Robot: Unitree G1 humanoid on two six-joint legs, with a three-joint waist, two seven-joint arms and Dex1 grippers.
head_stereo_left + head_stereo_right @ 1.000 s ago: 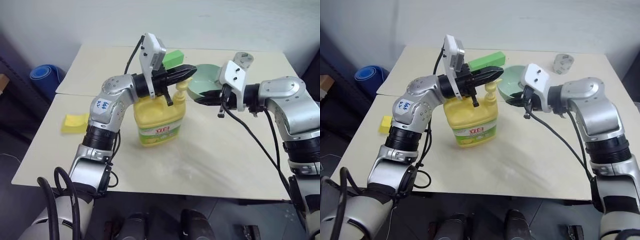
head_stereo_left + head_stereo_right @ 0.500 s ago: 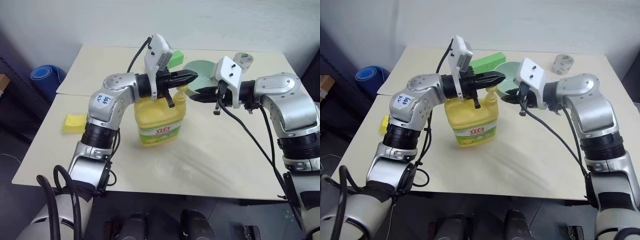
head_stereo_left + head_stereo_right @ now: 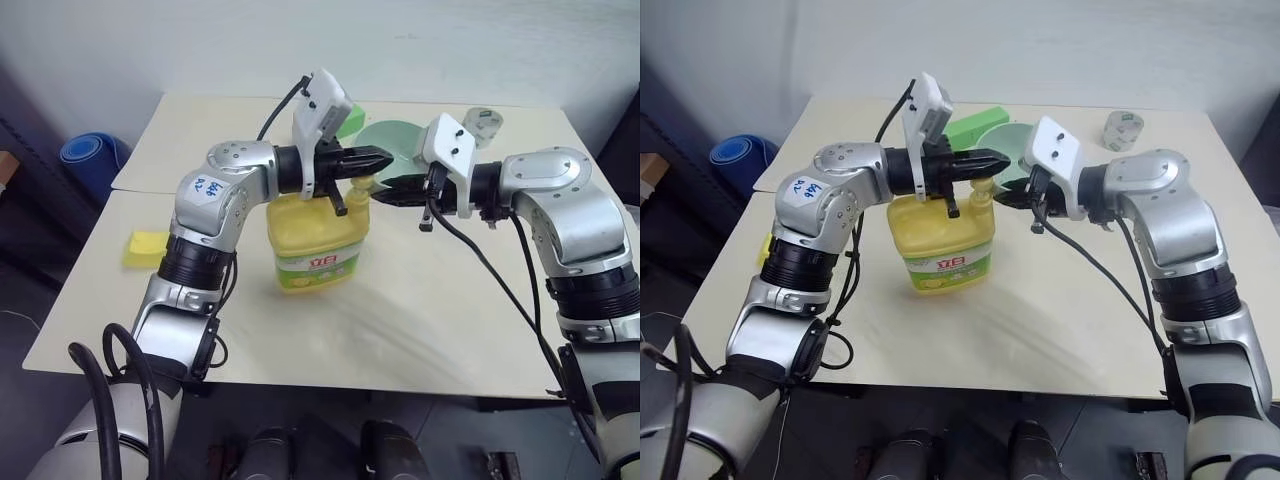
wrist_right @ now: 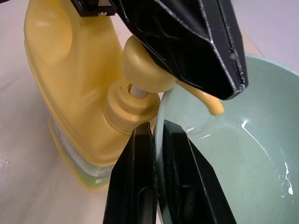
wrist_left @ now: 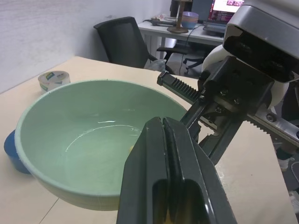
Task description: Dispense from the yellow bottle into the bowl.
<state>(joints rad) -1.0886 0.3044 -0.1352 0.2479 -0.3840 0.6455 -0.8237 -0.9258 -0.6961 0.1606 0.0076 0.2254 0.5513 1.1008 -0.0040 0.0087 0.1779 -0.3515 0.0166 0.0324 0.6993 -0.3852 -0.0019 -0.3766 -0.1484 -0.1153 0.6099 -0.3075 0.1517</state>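
The yellow bottle (image 3: 318, 245) stands upright on the table, its pump head (image 4: 145, 60) uppermost. My left gripper (image 3: 385, 157) is shut and lies level across the top of the pump head. The mint-green bowl (image 3: 392, 140) is held off the table beside the bottle, and my right gripper (image 4: 158, 140) is shut on its near rim. The pump's spout (image 4: 208, 102) reaches over the rim, above the inside of the bowl (image 4: 243, 154). A faint wet sheen shows on the bowl's floor (image 5: 93, 135).
A yellow sponge (image 3: 147, 247) lies at the table's left edge. A green block (image 3: 350, 118) sits behind the bottle and a tape roll (image 3: 483, 122) stands at the back right. A blue rolled mat (image 3: 90, 155) lies off the table to the left.
My left gripper has tilted down until it lies level on the pump head. The bowl in my right gripper has come slightly closer, under the spout.
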